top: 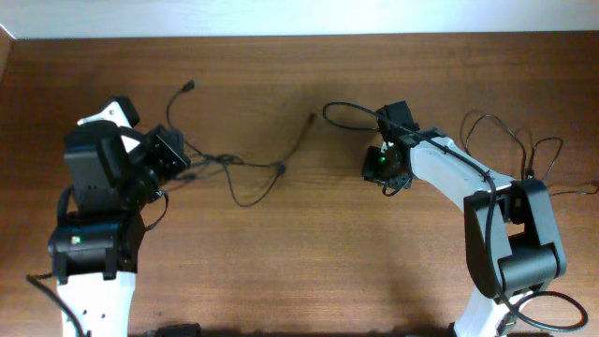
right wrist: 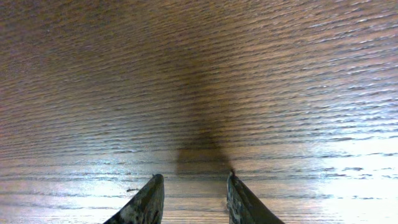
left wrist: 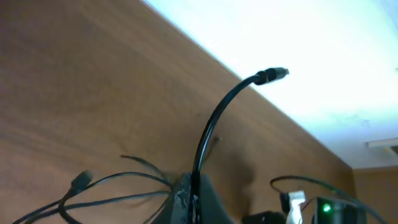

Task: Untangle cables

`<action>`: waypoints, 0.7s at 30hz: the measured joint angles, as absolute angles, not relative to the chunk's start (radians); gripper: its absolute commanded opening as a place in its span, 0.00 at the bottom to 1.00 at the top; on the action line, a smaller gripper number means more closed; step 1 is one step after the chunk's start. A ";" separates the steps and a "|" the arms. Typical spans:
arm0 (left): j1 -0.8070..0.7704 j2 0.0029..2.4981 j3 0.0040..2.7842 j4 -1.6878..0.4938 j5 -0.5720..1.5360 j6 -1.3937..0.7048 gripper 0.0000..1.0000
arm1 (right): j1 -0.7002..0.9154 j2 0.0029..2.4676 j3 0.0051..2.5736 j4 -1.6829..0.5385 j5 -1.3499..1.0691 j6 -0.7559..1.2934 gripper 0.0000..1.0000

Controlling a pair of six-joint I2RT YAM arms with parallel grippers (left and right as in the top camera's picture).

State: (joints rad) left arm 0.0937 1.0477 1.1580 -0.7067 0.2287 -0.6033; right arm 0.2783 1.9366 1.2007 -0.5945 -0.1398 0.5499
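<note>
The cables point(top: 245, 163) sprawl in loose black loops on the wooden table, left of centre. One plug end point(top: 190, 86) lies at the back, and another end point(top: 312, 118) reaches toward the middle. My left gripper point(top: 178, 154) sits at the left end of the sprawl. In the left wrist view my left gripper point(left wrist: 196, 186) is shut on one cable point(left wrist: 214, 124), which arches up to a small plug point(left wrist: 277, 73). More strands point(left wrist: 112, 180) trail off to the left. My right gripper point(top: 387, 180) hovers over bare wood, apart from the cables. Close up, my right gripper point(right wrist: 194, 180) is open with nothing between its fingers.
A black loop point(top: 342, 106) curls off the right wrist. Thin black loops point(top: 510, 131) lie behind the right arm. The right arm's green light point(left wrist: 323, 208) shows in the left wrist view. The table's back edge point(top: 299, 37) meets a white wall.
</note>
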 measured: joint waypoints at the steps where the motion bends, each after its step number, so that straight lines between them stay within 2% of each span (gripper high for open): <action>1: 0.094 1.062 1.158 -0.720 0.229 -0.603 0.00 | 0.278 1.937 1.199 -0.583 -0.174 0.550 0.37; 4: 0.088 1.153 1.158 -0.740 0.244 -0.603 0.00 | 0.276 1.957 1.191 -0.508 -0.430 0.550 0.60; 5: 0.084 1.192 1.158 -0.740 0.264 -0.603 0.00 | 0.276 1.961 1.188 -0.491 -0.498 0.550 0.71; 8: 0.075 1.328 1.158 -0.733 0.370 -0.603 0.00 | 0.276 1.965 1.184 -0.438 -0.710 0.556 0.76; 10: 0.075 1.412 1.158 -0.708 0.476 -0.603 0.00 | 0.276 1.965 1.183 -0.427 -0.802 0.560 0.75; 12: 0.075 1.477 1.158 -0.674 0.604 -0.604 0.00 | 0.278 1.965 1.182 -0.398 -0.897 0.581 0.56; 13: 0.075 1.491 1.158 -0.661 0.647 -0.604 0.00 | 0.281 1.965 1.181 -0.381 -0.929 0.604 0.52; 18: 0.075 1.497 1.157 -0.628 0.762 -0.603 0.00 | 0.336 1.965 1.176 -0.257 -0.987 0.862 0.51; 21: 0.075 1.497 1.157 -0.589 0.914 -0.603 0.00 | 0.353 1.968 1.176 -0.136 -0.993 1.015 0.51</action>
